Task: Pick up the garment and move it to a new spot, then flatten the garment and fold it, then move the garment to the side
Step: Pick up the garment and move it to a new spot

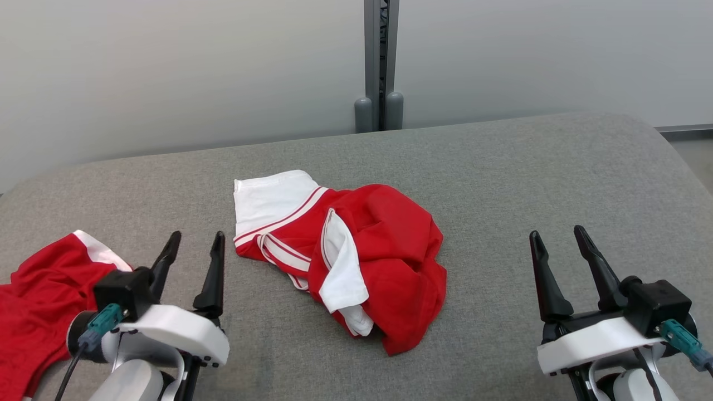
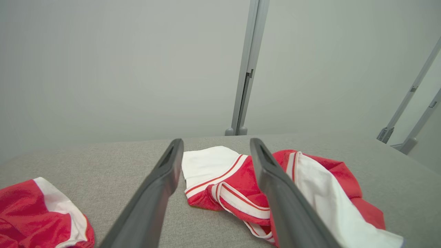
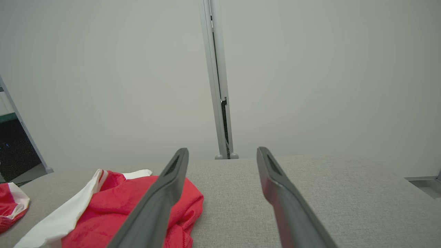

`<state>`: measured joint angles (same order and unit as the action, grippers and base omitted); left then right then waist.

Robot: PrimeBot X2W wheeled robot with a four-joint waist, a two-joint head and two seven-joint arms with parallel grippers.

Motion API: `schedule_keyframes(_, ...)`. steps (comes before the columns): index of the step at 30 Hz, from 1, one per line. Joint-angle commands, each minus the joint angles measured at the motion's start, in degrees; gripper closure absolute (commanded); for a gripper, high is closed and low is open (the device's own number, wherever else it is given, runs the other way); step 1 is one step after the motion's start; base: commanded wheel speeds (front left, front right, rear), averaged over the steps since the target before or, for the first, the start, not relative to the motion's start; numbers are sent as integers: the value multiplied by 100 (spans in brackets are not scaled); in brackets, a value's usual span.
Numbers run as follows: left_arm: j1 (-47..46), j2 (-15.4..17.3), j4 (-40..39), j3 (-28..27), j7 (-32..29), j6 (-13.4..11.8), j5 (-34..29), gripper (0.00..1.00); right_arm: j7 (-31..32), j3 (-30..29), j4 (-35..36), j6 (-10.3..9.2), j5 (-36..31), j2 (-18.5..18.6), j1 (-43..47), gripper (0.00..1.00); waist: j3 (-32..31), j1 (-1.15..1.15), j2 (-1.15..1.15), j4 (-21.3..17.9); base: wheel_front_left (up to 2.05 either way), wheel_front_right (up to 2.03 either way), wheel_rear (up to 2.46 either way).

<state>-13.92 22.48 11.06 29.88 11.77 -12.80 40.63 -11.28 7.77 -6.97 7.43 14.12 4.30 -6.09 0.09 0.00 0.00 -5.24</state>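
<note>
A crumpled red garment (image 1: 356, 250) with white panels and white stripes lies bunched in the middle of the grey padded table (image 1: 529, 178). It shows ahead of the fingers in the left wrist view as the garment (image 2: 234, 182), and at the lower left of the right wrist view as the garment (image 3: 117, 210). My left gripper (image 1: 192, 245) hovers open at the lower left, to the left of the heap, nothing between its fingers. Over bare table at the lower right, my right gripper (image 1: 557, 236) stands open and empty.
A second red and white garment (image 1: 39, 301) lies at the table's left edge, partly under my left arm; it is the second garment (image 2: 38, 213) in the left wrist view. A grey post (image 1: 380, 61) stands against the pale wall behind the table.
</note>
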Motion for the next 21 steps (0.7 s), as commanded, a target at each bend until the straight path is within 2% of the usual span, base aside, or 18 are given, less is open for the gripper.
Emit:
schedule_keyframes(1,104,66,-73,-70,70,-83,-73,0,-17,-21,15,11,23,21,81,0,-11,0,0,21,0,0,0)
schedule_keyframes(6,688,165,-497,-441,277,-469,-156,0,-76,-101,80,11,36,-5,206,0,-19,0,0,111,0,0,0)
schedule_keyframes(21,1461,40,-992,-830,347,-416,-600,0,-117,-193,170,11,16,-43,498,0,-57,0,0,262,0,0,0)
